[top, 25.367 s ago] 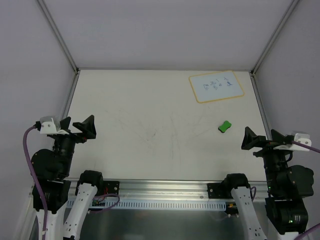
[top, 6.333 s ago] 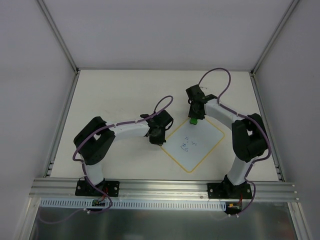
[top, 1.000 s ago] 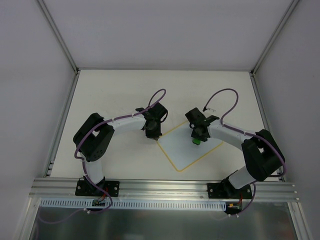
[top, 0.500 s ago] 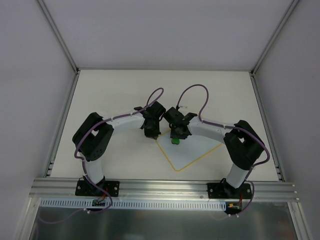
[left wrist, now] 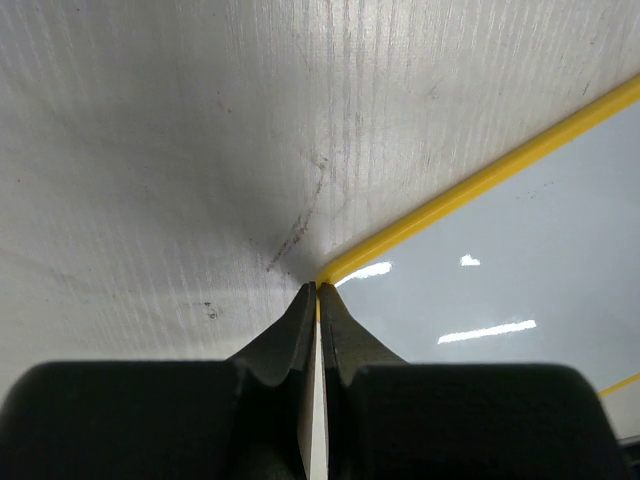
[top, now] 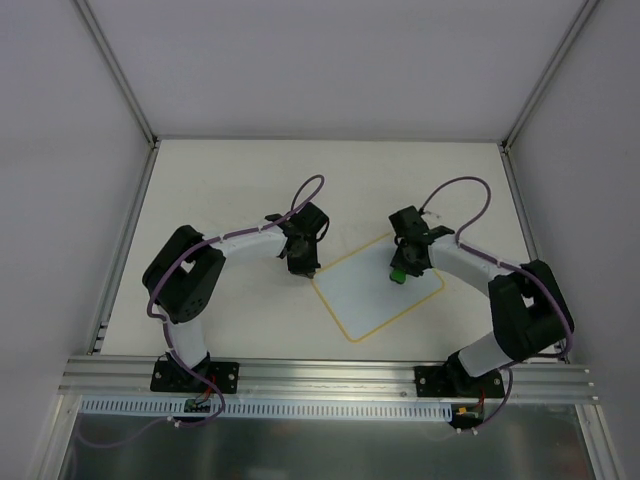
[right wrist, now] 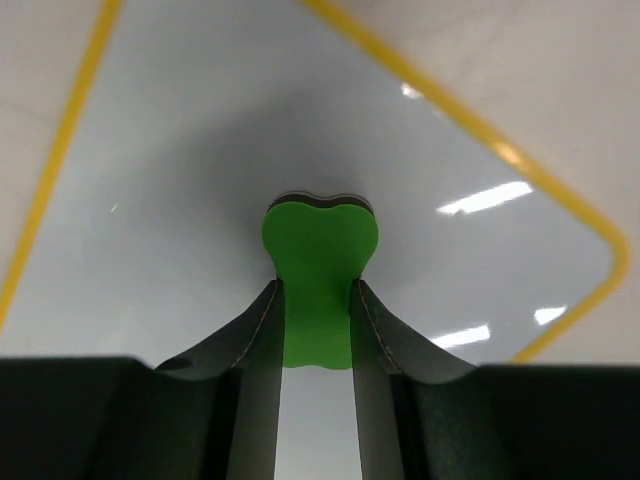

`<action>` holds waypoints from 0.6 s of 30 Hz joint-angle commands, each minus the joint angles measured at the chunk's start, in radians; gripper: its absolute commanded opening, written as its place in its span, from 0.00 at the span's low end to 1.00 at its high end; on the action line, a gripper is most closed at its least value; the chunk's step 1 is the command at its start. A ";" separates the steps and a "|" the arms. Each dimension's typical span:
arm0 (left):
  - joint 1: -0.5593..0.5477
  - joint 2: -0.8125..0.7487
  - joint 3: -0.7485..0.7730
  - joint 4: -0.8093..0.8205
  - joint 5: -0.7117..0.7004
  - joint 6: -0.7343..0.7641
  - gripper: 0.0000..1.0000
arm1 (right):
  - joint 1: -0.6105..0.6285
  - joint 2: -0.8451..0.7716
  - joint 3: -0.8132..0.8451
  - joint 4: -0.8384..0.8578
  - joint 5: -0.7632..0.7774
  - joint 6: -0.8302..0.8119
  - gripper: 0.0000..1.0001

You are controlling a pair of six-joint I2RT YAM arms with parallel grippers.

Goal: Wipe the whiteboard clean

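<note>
The whiteboard (top: 362, 298) lies turned at an angle in the middle of the table, and its white face shows no marks. My right gripper (top: 400, 268) is shut on a small green eraser (top: 397, 274), which presses on the board near its far right side. The right wrist view shows the eraser (right wrist: 320, 235) pinched between the fingers of the right gripper (right wrist: 316, 288), flat on the glossy whiteboard (right wrist: 180, 170). My left gripper (top: 303, 266) is shut, its tips down at the board's left corner. The left wrist view has the left gripper (left wrist: 318, 290) touching the yellow rim of the whiteboard (left wrist: 500, 270).
The white table (top: 220, 180) has faint dark scuffs near the left gripper. Grey walls close in the back and both sides, and an aluminium rail (top: 320, 372) runs along the near edge. Purple cables loop above both wrists.
The right gripper swept the eraser left across the board toward the left gripper, then back to the right side. The left gripper stayed at the board's corner.
</note>
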 commanded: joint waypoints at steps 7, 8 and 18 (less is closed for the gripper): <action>0.028 -0.001 -0.042 -0.034 -0.039 0.004 0.00 | -0.271 -0.177 -0.180 -0.048 -0.021 -0.087 0.00; 0.030 -0.002 -0.042 -0.036 -0.040 0.004 0.00 | -0.291 -0.197 -0.191 -0.048 -0.032 -0.093 0.00; 0.031 -0.009 -0.035 -0.034 -0.049 0.007 0.00 | -0.644 -0.362 -0.111 -0.100 -0.030 -0.139 0.00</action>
